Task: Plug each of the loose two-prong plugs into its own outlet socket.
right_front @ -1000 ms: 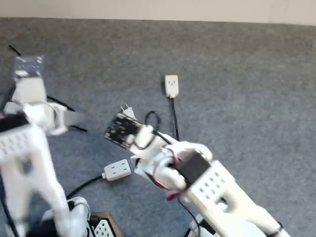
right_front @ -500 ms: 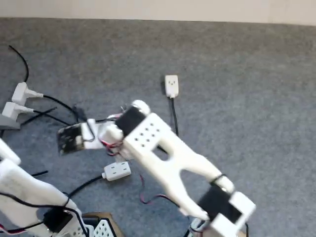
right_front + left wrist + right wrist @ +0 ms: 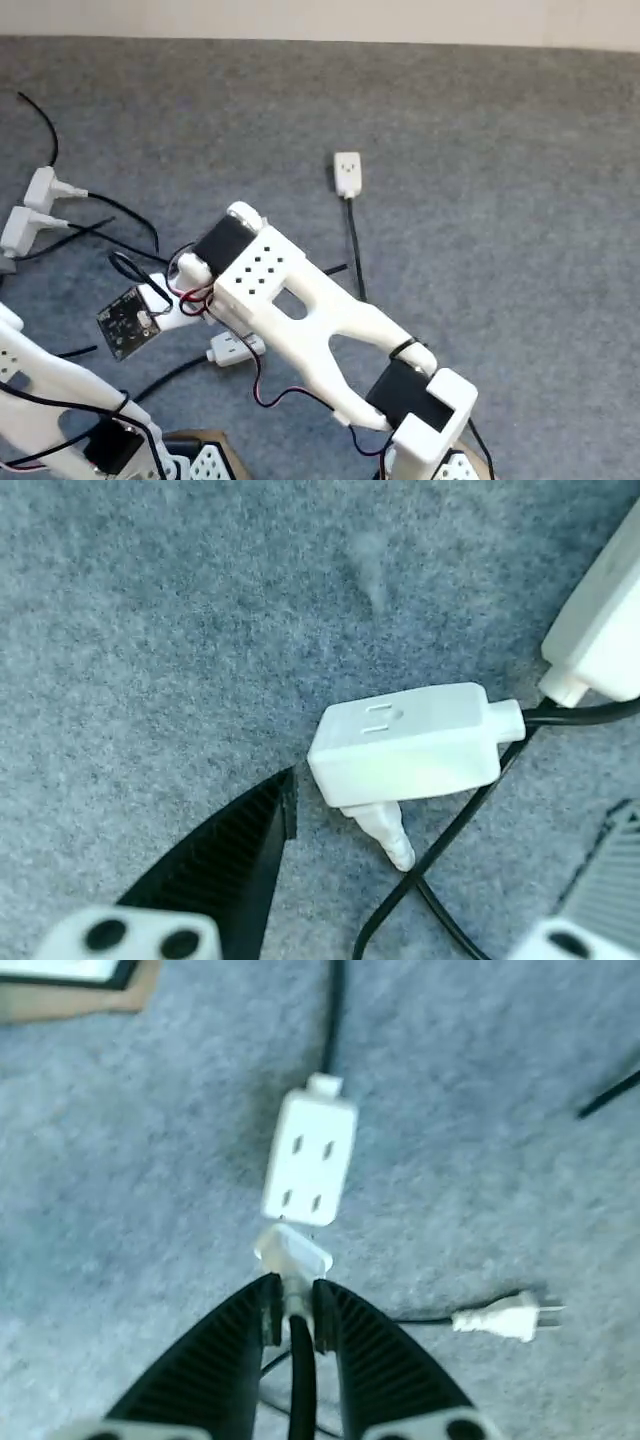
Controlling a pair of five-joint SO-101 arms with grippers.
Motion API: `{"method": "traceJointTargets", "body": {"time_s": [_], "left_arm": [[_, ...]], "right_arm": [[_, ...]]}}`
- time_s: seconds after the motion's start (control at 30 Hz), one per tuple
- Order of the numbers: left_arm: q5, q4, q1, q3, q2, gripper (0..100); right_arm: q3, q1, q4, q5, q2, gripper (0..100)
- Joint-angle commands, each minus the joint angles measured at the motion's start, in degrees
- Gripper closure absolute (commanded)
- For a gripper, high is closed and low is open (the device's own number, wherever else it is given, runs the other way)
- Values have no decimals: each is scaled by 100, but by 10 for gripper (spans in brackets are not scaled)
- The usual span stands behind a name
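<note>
Right wrist view: the right end effector [image 3: 292, 1305] pinches a white plug [image 3: 293, 1250] just short of the outlet socket [image 3: 308, 1155]; misaligned prongs could miss the slots and shove the socket away.

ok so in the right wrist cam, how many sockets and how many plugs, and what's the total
outlet sockets: 1
two-prong plugs: 2, one in the right gripper, one lying loose
total: 3
</note>
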Motion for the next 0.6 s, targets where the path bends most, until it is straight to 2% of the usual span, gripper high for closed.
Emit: {"method": "traceJointTargets", "body": {"time_s": [0.0,0.1,0.4,0.57], "left_arm": [[-44,35,-40,-215,-84,562],[-53,35,-40,-215,-75,562],[-53,35,-31,-207,-57,562],[-53,35,-40,-198,-57,562]], "right_arm": [[321,-75,-620,53,-110,991],[708,-127,-971,79,-119,991],[910,-180,-998,114,-119,991],[927,-163,-822,598,-101,991]]}}
